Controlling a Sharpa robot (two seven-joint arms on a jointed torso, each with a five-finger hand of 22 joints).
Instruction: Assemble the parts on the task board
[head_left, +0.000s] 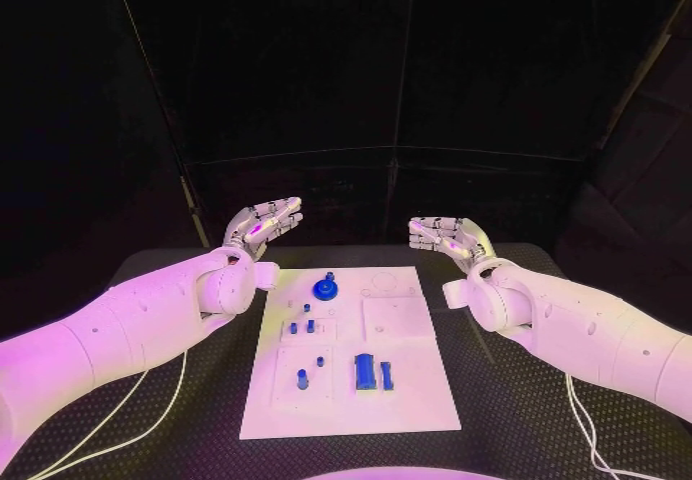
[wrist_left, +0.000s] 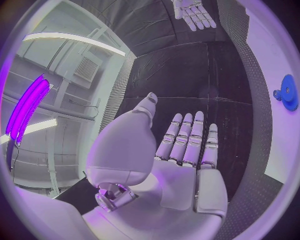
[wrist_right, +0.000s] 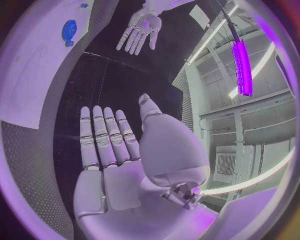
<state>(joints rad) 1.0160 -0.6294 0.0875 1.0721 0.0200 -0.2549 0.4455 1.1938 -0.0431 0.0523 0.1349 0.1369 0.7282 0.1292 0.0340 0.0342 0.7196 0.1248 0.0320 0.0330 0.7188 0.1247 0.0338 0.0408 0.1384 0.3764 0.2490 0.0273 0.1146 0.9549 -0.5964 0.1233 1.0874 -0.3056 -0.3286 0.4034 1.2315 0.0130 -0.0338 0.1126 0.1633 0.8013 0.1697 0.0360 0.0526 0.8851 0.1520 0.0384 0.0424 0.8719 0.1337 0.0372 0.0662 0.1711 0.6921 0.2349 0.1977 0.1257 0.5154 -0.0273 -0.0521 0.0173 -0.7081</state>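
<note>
The white board lies in the middle of the black table, lengthwise away from the robot, with small blue parts scattered over its left half and near right. A round blue disc sits near the far end; below it come a few little pegs, then a larger blue block with a slim piece just beside it, and one more peg toward the near left. Whether any of these are already seated cannot be told, and the board's far right has no blue parts, so most of the assembly seems left to do. The left hand and right hand hover past the board's far corners, palms turned inward, fingers spread, holding nothing and touching no part.
</note>
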